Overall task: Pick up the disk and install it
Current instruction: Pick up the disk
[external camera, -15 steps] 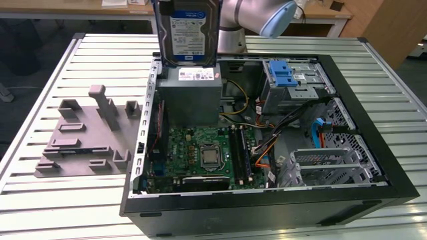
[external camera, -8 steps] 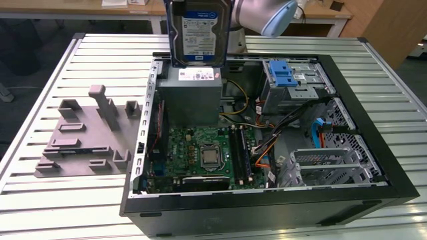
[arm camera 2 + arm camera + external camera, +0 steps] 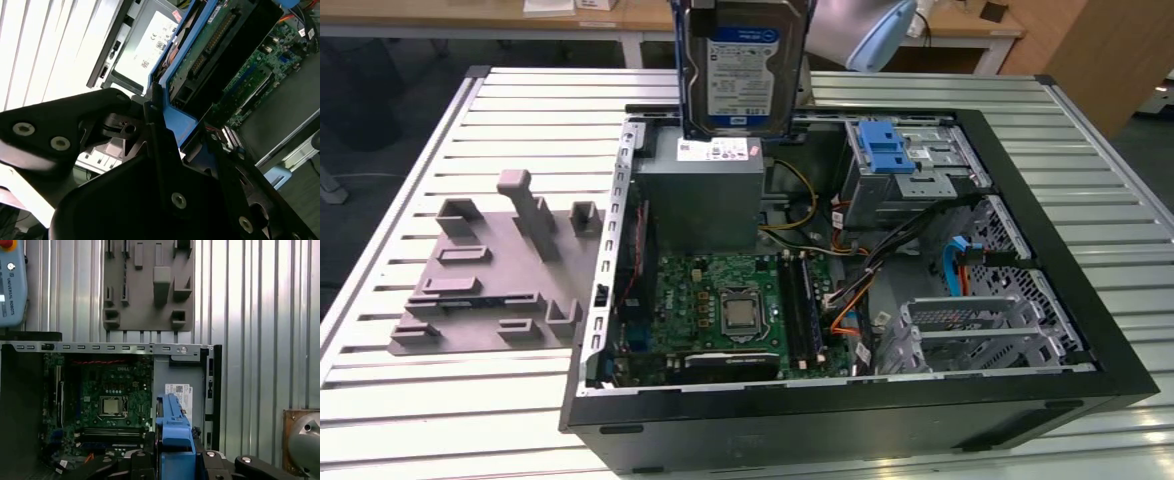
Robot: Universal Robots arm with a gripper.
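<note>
Gripping the disk (image 3: 744, 65) by its blue carrier frame (image 3: 186, 131), the pincer (image 3: 182, 137) is clamped on it in the second wrist view, one black finger (image 3: 156, 131) lying along the frame's edge and the drive's green circuit-board side turned toward that camera. In the first wrist view the carrier appears edge-on between the black pincer parts. The disk hangs upright in the air, clear of any support; in the exterior view its white-and-blue label faces the camera, and it stands over the far edge of the open computer case (image 3: 854, 412), directly above the grey power supply box (image 3: 700, 200). Below it, inside the case, lie the green motherboard (image 3: 720, 300) with its central processor socket, bundles of cables, and, toward the exterior view's right, the grey metal drive cage (image 3: 921, 180) bearing a blue latch (image 3: 887, 150). The case rests on a slatted metal table (image 3: 454, 405). Just beside the case, on the exterior view's left, a grey fixture plate (image 3: 487, 290) with raised blocks and slots lies flat on the slats, with a thin dark stick held in one of its slots. Beyond the table, wooden desks (image 3: 640, 15) cross the background.
</note>
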